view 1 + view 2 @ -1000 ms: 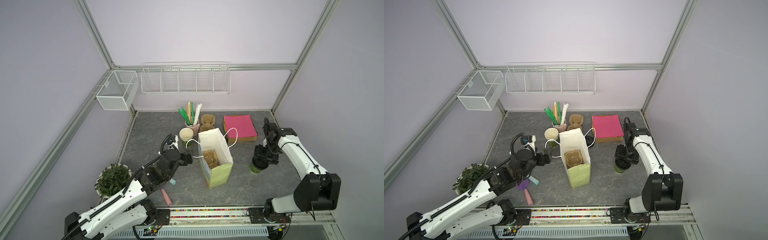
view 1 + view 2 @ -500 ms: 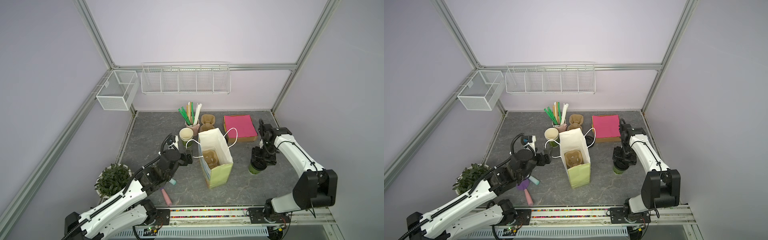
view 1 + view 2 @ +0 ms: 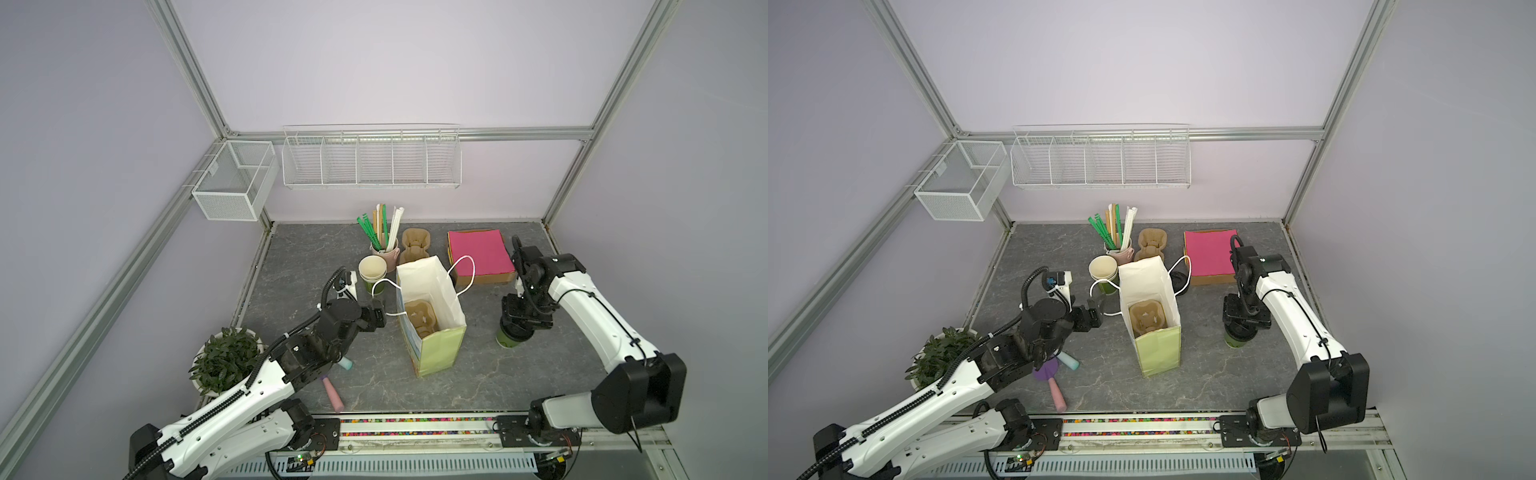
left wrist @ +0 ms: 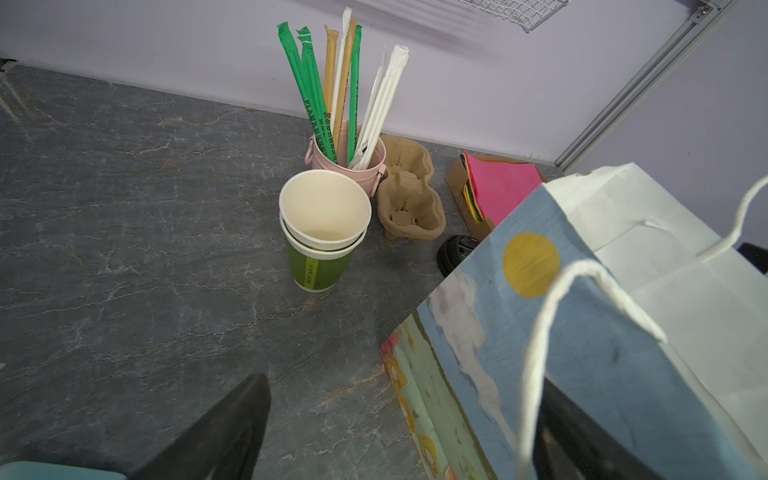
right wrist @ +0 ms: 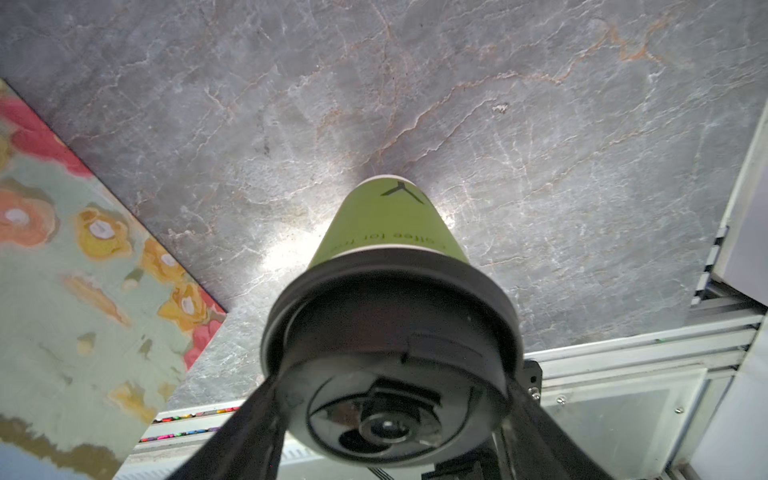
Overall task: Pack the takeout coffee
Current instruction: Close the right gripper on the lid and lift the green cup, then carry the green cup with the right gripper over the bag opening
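Note:
The takeout coffee [image 3: 509, 340] [image 3: 1234, 341] [image 5: 386, 224], a green paper cup under a black sip lid, is held upright just over the grey table right of the paper bag [image 3: 432, 349] [image 3: 1158, 351]. My right gripper [image 3: 519, 328] [image 3: 1241, 326] [image 5: 390, 384] hangs over it, a finger against each side of the lid's rim. The bag stands open with a brown cup carrier [image 3: 419, 318] inside. My left gripper [image 3: 380, 316] [image 3: 1094, 313] [image 4: 399, 415] is open at the bag's left wall, and the white rope handle [image 4: 536, 374] crosses in front of one finger.
A stack of lidless green cups [image 3: 372, 270], a pink pot of straws [image 3: 384, 249] and spare carriers [image 3: 415, 245] stand behind the bag. Pink napkins in a box [image 3: 478, 253] lie at the back right. A potted plant [image 3: 224, 359] and pastel tools [image 3: 332, 390] sit under the left arm.
My right gripper has shifted slightly left with the cup, and its fingers have stayed around the lid. The left arm and the bag have not moved.

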